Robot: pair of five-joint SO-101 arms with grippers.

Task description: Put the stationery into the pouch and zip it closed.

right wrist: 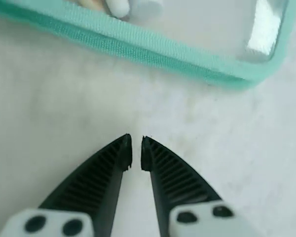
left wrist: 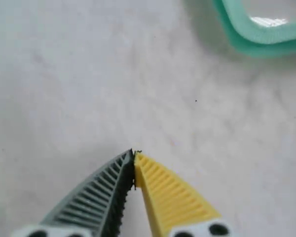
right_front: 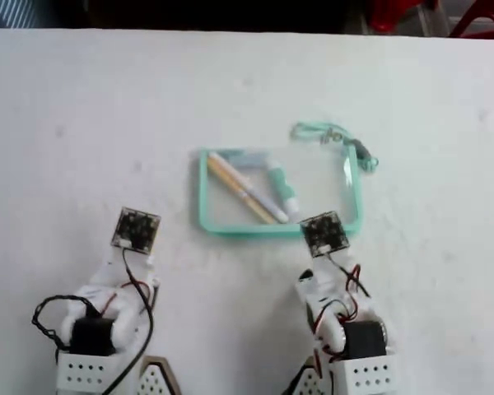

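A: Jaws? Left gripper (left wrist: 134, 157) clenched, empty; right gripper (right wrist: 136, 149) a sliver apart, empty.
B: Pouch (right_front: 202, 197), pens (right_front: 245, 189) inside, sits two o'clock from left, twelve from right.
A: Unpinned, it may slide during zipping.

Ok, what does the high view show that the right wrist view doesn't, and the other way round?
High view, not the right wrist view: the lanyard by the pouch's far corner, and the left arm. Right wrist view, not the high: the right gripper's black fingertips, slightly apart above the table. Both: the pouch's green edge and pens inside it.
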